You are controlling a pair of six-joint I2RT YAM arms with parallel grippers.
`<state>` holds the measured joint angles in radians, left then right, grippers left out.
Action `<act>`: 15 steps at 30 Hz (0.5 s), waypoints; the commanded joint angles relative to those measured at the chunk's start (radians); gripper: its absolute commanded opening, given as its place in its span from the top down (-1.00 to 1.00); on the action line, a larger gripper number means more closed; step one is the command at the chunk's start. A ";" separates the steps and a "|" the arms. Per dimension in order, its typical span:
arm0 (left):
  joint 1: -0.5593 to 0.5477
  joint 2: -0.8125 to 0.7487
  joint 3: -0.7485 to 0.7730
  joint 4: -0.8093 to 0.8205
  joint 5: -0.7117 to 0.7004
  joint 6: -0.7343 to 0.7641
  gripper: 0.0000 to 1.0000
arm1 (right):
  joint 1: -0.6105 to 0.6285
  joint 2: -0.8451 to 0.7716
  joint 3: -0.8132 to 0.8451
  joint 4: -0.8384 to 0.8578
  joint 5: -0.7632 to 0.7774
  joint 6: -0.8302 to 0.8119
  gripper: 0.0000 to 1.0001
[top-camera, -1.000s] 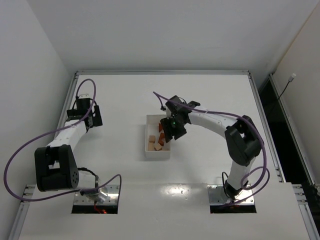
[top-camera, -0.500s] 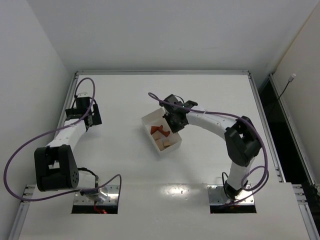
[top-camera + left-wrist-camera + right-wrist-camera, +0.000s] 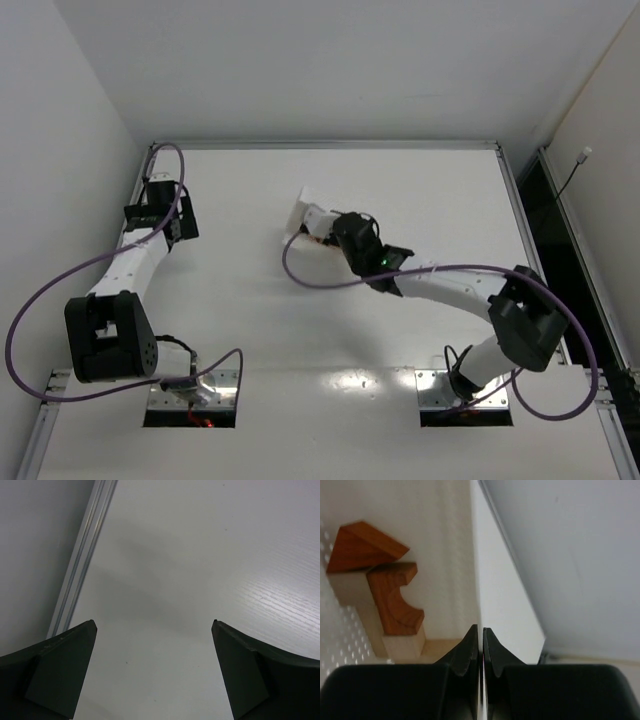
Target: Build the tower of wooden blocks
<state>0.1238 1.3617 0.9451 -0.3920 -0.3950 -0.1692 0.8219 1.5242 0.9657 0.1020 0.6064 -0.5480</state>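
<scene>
The loose pieces of the wood block tower lie inside a white tray point(image 3: 447, 545): an orange wedge point(image 3: 362, 547), an orange arch piece point(image 3: 395, 600) and pale tan blocks point(image 3: 402, 642). My right gripper point(image 3: 480, 628) is shut on the tray's thin side wall. From above, the tray point(image 3: 305, 213) is tipped up at the table's middle, at the right gripper point(image 3: 333, 228). My left gripper point(image 3: 154, 623) hangs open over bare table at the far left point(image 3: 152, 203), holding nothing.
A metal rail point(image 3: 82, 562) runs along the table's left edge, close beside the left gripper. The right arm's purple cable point(image 3: 300, 280) loops over the table near the tray.
The right gripper shut on the tray wall, then swung and tipped the tray away from its flat spot toward the far side. The left gripper moved slightly farther back.
</scene>
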 commanded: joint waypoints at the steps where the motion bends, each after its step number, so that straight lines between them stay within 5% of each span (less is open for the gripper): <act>1: 0.008 0.005 0.041 -0.025 -0.044 0.000 -1.00 | 0.072 -0.016 -0.173 0.626 0.090 -0.447 1.00; 7: 0.040 -0.004 0.050 -0.059 -0.009 0.000 -1.00 | 0.095 0.137 -0.282 1.056 -0.006 -0.762 1.00; 15: 0.059 -0.023 0.040 -0.068 -0.008 0.000 -1.00 | 0.105 0.525 -0.127 1.716 -0.059 -1.196 1.00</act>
<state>0.1635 1.3613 0.9550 -0.4564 -0.4061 -0.1692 0.9192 1.9556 0.7578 1.1332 0.5747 -1.4895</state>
